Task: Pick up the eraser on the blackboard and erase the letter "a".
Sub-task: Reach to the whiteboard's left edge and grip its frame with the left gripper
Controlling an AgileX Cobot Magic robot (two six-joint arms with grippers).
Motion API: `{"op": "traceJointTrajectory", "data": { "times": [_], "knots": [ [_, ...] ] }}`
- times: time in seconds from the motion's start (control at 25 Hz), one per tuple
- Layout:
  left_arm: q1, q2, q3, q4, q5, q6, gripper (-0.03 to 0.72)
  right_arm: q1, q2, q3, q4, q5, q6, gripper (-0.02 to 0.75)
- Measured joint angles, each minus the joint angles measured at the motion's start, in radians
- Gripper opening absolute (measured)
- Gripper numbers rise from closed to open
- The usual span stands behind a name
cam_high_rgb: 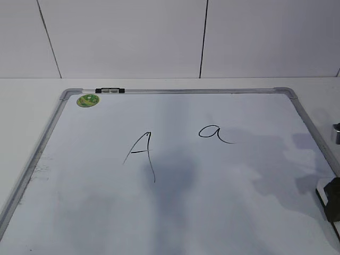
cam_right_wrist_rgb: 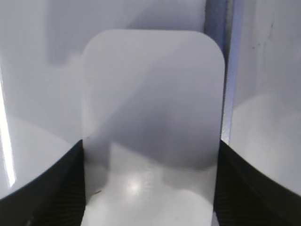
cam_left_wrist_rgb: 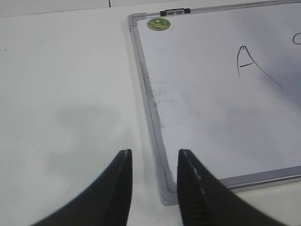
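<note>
The blackboard is a white dry-erase board with a silver frame, lying flat on the table. The letter "a" is written right of centre. The eraser, a white rounded block, fills the right wrist view. My right gripper has a black finger pressed against each of its long sides, by the board's right frame. In the exterior view only the dark gripper and a white sliver of eraser show at the right edge. My left gripper is open and empty above the board's near-left corner.
A tall capital "A" is drawn left of the "a". A green sticker and a black-and-silver clip sit at the board's far left edge. White table lies left of the board. A tiled wall stands behind.
</note>
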Motion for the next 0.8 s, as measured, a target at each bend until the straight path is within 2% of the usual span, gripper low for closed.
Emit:
{"op": "traceJointTrajectory", "data": {
  "times": [0.36, 0.6, 0.8],
  "knots": [
    [0.0, 0.0, 0.0, 0.0, 0.0, 0.0, 0.245, 0.0, 0.0, 0.0, -0.002, -0.017, 0.002, 0.547],
    [0.0, 0.0, 0.0, 0.0, 0.0, 0.0, 0.245, 0.0, -0.035, 0.0, -0.002, -0.082, 0.002, 0.546],
    [0.0, 0.0, 0.0, 0.0, 0.0, 0.0, 0.244, 0.0, -0.11, 0.0, 0.007, -0.046, 0.002, 0.546]
  ]
}}
